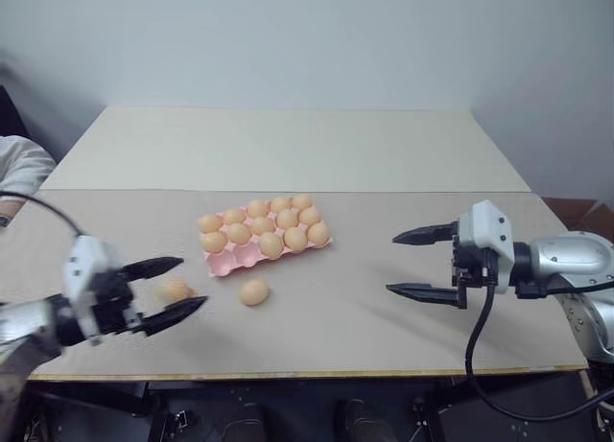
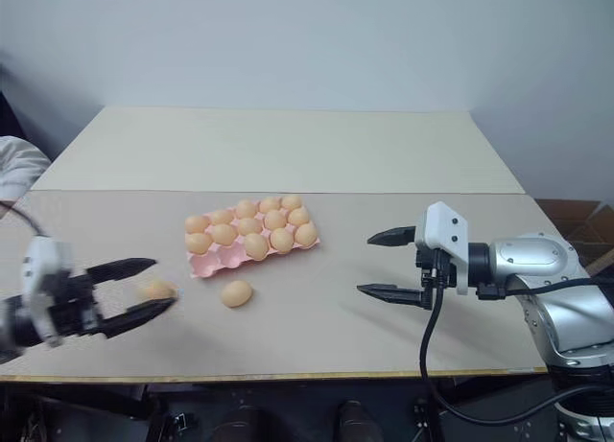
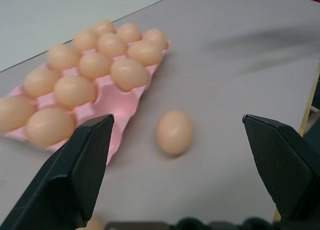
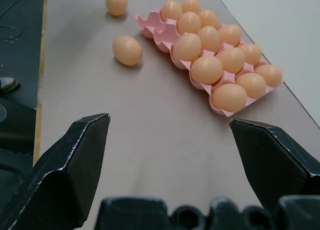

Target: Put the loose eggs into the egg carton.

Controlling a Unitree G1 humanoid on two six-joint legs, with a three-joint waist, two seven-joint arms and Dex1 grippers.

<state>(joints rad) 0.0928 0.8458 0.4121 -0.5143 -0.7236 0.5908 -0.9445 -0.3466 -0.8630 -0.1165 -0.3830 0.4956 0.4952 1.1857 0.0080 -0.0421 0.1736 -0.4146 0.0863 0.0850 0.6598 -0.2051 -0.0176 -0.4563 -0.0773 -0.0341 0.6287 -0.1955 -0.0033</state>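
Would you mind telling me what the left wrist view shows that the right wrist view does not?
Left wrist view: the left hand, open. Right wrist view: the right hand, open, and a second loose egg seen whole, lying beyond the first. Both: the pink egg carton, mostly filled, and the loose egg beside it.

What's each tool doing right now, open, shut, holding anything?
Left tool: open, holding nothing, one loose egg on the table between its fingers.
Right tool: open, holding nothing, off to the side of the egg carton.
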